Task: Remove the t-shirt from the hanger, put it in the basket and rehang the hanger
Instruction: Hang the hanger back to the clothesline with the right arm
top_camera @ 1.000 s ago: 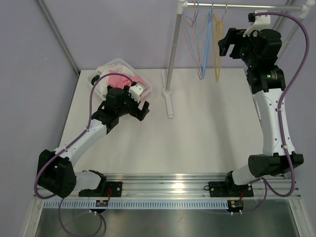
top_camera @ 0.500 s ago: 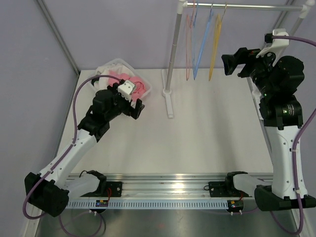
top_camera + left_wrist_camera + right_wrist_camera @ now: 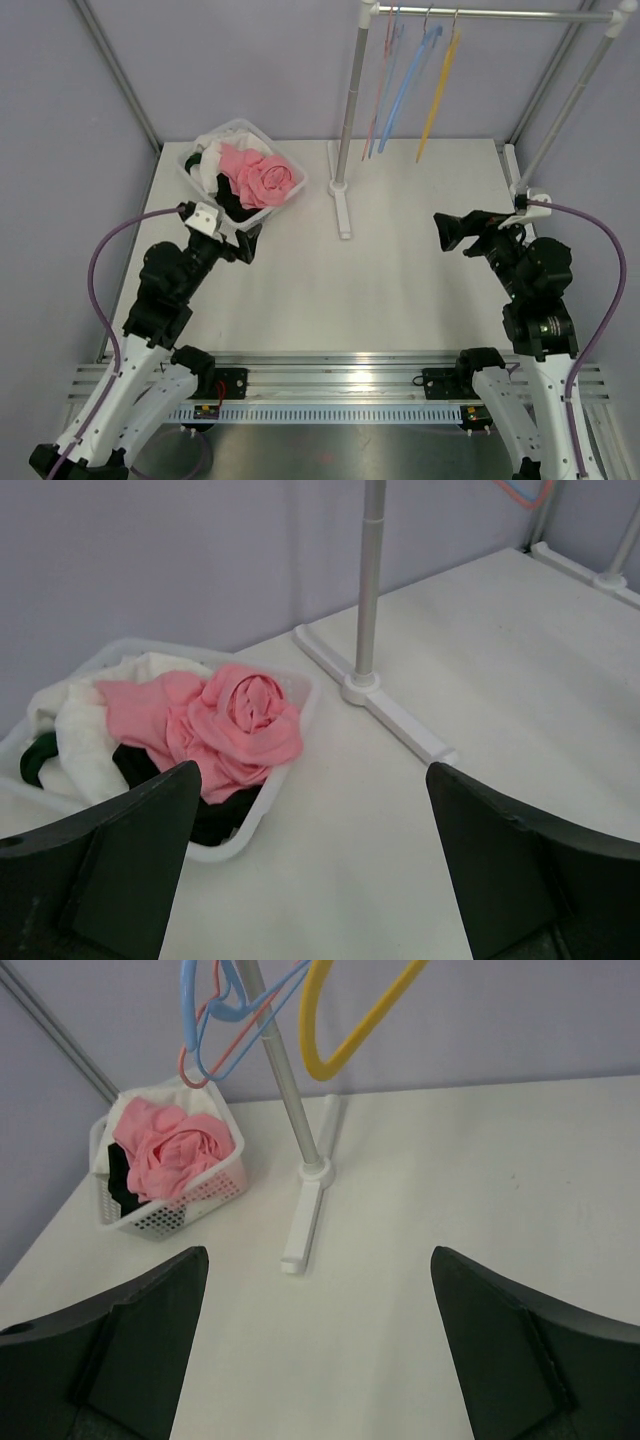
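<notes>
Pink crumpled t-shirt (image 3: pixel 262 178) is lying heaped in the white perforated plastic basket (image 3: pixel 185 1208); left gripper (image 3: pixel 312 810) and right gripper (image 3: pixel 318 1290) are gaping wide, empty. Brushing that heap would be risking a spill.

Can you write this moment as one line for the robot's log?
left end effector: open, empty | right end effector: open, empty | pink t-shirt: in basket | hangers: bare, on rack | task: not done yet

Clothes (image 3: pixel 258 178) lie in the basket (image 3: pixel 281 204), left of the rack (image 3: pixel 350 110) holding hangers (image 3: pixel 405 86).
</notes>
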`<state>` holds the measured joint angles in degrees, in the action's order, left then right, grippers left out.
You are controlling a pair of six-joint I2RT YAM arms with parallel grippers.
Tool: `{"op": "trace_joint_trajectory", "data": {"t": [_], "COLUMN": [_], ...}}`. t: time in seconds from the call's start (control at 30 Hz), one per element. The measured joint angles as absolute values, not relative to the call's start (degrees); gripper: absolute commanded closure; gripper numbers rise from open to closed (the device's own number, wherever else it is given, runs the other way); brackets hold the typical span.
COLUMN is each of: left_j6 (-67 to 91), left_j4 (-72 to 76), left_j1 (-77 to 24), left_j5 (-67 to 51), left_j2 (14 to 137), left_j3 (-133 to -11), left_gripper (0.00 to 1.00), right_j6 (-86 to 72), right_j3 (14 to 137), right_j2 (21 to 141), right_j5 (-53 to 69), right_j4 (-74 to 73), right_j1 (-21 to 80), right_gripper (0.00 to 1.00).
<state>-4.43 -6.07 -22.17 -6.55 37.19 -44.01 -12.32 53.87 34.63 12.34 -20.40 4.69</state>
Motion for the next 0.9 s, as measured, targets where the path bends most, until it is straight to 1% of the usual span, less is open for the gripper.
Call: {"op": "trace_joint_trajectory", "data": {"t": [0.17,0.27,0.53,0.7,0.9], "left_j6": [-4.4,-4.69,-8.14,-9.63,-10.46], "left_j4": [1.45,4.05,12.21,13.98,14.33], "left_j1": [-22.04,-22.04,-22.04,-22.04,-22.04], "left_j5": [-1.89,-1.17,-0.8,-0.78,-0.8], "left_j2": [26.63,23.92,23.22,23.68,24.95], "left_j3": [-26.68,-21.74,-18.28,-17.91,-17.91], "left_gripper": [0.01,0.01,0.01,0.01,0.01], "right_j6": [-16.4,-18.2,-21.34,-21.8,-21.91], "right_j3": [42.33,37.78,31.59,30.83,30.79], "right_j2": [28.36,27.44,28.71,30.28,29.28], "right_j5": [13.5,14.87,17.28,17.56,17.63], "right_j4": [-13.56,-10.44,-2.37,-0.58,0.23], "right_j1": [4.67,4.67,4.64,4.64,4.64], "right_gripper": [0.01,0.0,0.01,0.01,0.01]}}
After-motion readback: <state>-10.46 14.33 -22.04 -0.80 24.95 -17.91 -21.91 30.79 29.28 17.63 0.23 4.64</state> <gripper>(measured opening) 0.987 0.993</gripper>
